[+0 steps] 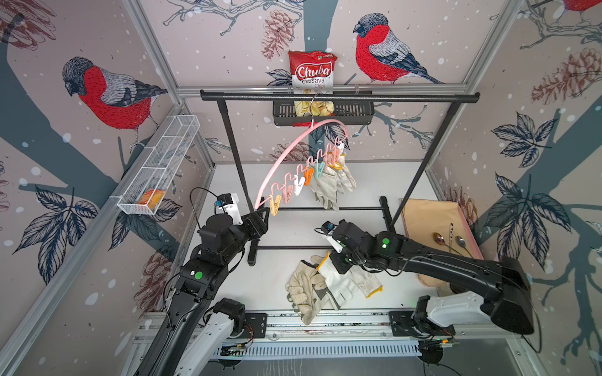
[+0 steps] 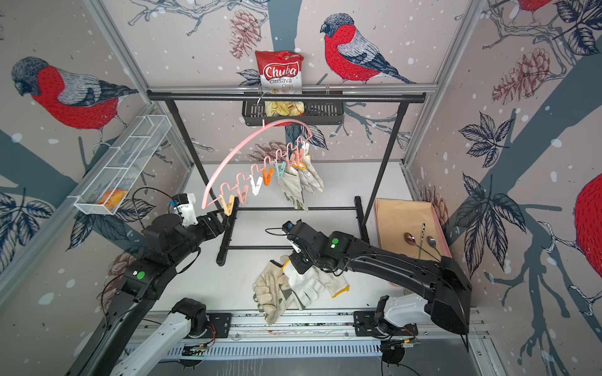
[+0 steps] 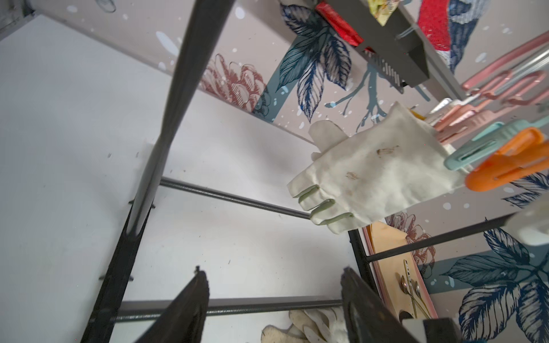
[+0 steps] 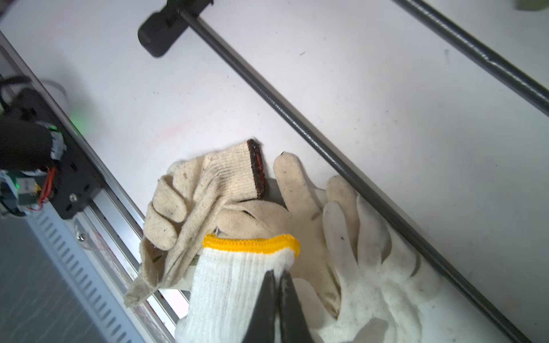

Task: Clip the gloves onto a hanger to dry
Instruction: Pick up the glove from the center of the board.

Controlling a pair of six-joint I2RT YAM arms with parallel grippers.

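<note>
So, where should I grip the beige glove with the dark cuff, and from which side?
I would take the dark cuff of the beige glove, coming from above. It lies flat and uncovered on the table, while the fingers are curled up beside the yellow-cuffed glove that the right gripper pinches.

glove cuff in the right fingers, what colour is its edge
Yellow, on the white knit glove; best in the right wrist view.

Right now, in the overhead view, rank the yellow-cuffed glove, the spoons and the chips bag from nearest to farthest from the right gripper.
1. Yellow-cuffed glove: pinched at its cuff by the right gripper, at the table's front.
2. Spoons: on the tray, off to the right side.
3. Chips bag: high on the back wall, behind the rack.
</note>
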